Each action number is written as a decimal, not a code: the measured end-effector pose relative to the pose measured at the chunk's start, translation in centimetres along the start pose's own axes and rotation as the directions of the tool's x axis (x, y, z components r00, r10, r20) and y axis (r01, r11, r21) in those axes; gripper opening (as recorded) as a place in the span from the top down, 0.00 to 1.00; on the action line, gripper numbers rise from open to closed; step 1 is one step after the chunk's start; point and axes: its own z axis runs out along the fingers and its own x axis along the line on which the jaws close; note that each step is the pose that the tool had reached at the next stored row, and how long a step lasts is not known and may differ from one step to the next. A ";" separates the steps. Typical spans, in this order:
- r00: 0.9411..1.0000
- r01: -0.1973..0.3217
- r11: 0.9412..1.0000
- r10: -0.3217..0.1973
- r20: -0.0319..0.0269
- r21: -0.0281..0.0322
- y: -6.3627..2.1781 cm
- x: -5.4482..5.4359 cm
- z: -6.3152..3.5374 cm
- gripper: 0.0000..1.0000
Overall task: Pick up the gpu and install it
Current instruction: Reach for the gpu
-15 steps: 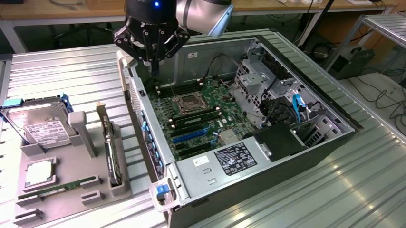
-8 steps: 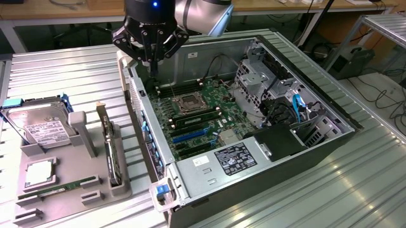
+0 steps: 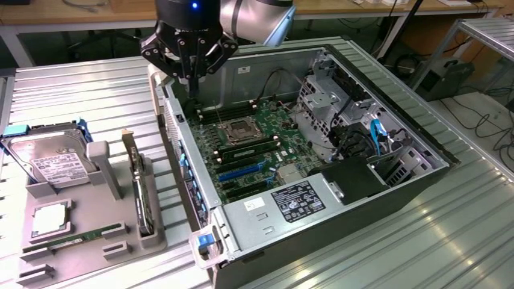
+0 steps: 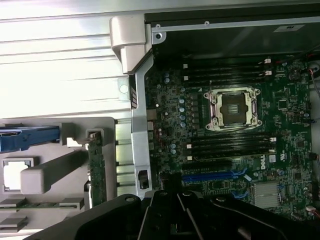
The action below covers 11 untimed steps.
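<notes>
Nearest, at about eight o'clock from the open computer case (image 3: 241,226), a grey holder (image 3: 120,241) rests on the ribbed metal counter (image 3: 80,90). The gpu (image 3: 143,195) stands on edge in the holder's slot on the side closest to the case. Its silver bracket (image 3: 129,144) is at the far end. Nothing touches the card, and it sits just beside the case wall. A hard drive (image 3: 50,161) lies in the holder at ten o'clock from the card, with an upright grey post (image 3: 105,168) between the two.

Further off, the case lies on its side with the motherboard (image 3: 249,150) exposed. The blue slot (image 3: 241,173) near the board's middle looks empty.

Farthest, at eleven o'clock from the board's middle, the hand (image 3: 192,90) hangs above the board's far corner. Its fingers are clenched together on nothing, with the tips pointing down.

By my reading the work stands at the very start of the pick. The card is not yet lifted and none of the fitting is done. Taking the card calls for the hand to be over the holder, at about seven o'clock from where it hangs. The fingers would need to spread, straddle the card's thin upper edge and close squarely. They would also have to keep clear of the post and the case wall on either side.
</notes>
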 end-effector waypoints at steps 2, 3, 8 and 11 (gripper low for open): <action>1.000 0.000 1.000 0.000 0.000 0.000 0.00 0.1 0.00 0.89; 1.000 0.000 1.000 0.000 0.000 0.000 -0.01 0.1 0.00 0.89; 1.000 0.000 1.000 0.000 0.000 0.000 -0.02 0.2 0.00 0.89; 1.000 0.000 1.000 0.000 0.000 0.000 -0.02 0.3 0.01 0.89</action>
